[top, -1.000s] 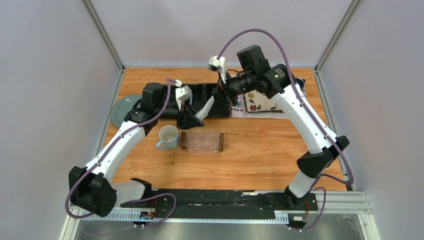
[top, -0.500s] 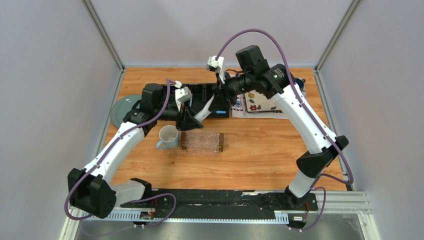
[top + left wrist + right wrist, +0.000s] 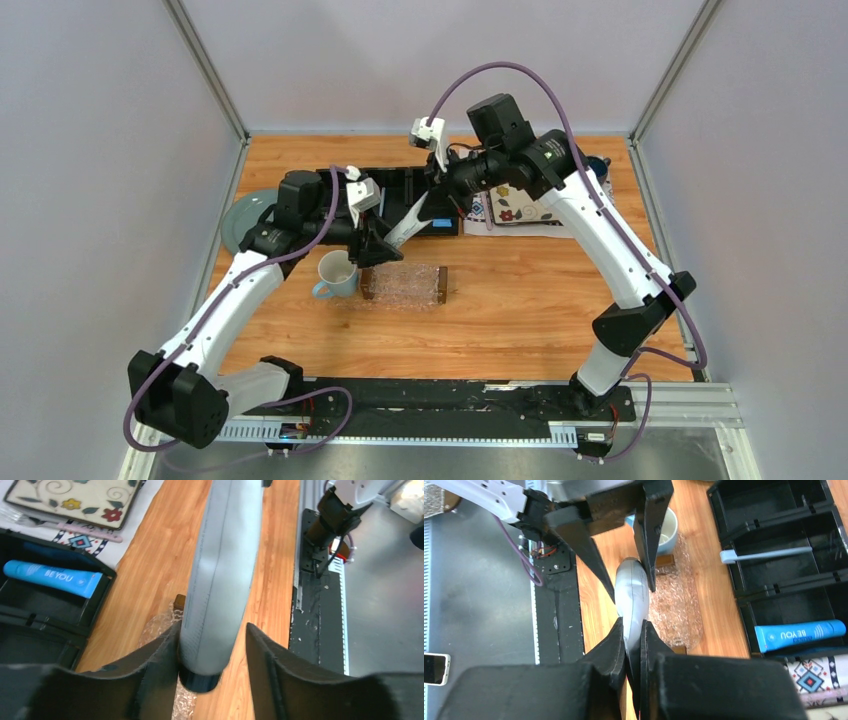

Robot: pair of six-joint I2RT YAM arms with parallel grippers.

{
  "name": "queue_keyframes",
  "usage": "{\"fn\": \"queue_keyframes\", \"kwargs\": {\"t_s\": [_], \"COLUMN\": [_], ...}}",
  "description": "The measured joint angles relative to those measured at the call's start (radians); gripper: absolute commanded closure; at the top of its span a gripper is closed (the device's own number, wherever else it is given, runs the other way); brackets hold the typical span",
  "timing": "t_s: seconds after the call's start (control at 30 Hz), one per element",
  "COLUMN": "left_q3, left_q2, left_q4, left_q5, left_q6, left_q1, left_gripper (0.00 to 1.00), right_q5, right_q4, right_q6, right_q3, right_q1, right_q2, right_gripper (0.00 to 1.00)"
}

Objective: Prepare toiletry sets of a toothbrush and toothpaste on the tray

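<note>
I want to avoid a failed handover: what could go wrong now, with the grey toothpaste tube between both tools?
1. The right tool pinches only the flat end of the toothpaste tube; if the left tool, loose around the cap end, pulls away, the tube may sag or slip.
2. The mug stands close beside the tray; the cap end could knock it on the way down.

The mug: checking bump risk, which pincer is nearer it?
Left. The left pincer hangs just beside the mug; the right pincer, shut on the grey tube, is farther back over the black organizer.
</note>
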Motion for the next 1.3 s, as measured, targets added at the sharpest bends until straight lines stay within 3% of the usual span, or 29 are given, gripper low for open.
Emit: {"fn": "queue_keyframes", "kwargs": {"t_s": [0.23, 0.93, 1.3], "left_q3": [0.008, -0.005, -0.033], "left_q2": [-0.068, -0.271, -0.268], "left_q4": [-0.043, -0.179, -0.188], "left_q5": [-0.130, -0.646, -0.765], "left_q6": [0.050, 0.216, 0.219], "left_q1": [0.001, 0.063, 0.181], "left_gripper": [0.28, 0.29, 0.29], "right_q5": [0.143, 0.433, 0.515], "right_q4": [-0.039, -0.143, -0.192], "right_q6": [0.008, 0.045, 0.050], "right_q3": [0.000, 0.011, 0.019], "right_q1": [0.001, 0.063, 0.137], "right_q2": [0.000, 0.104, 0.200], "right_gripper": [1.00, 1.00, 1.00]}}
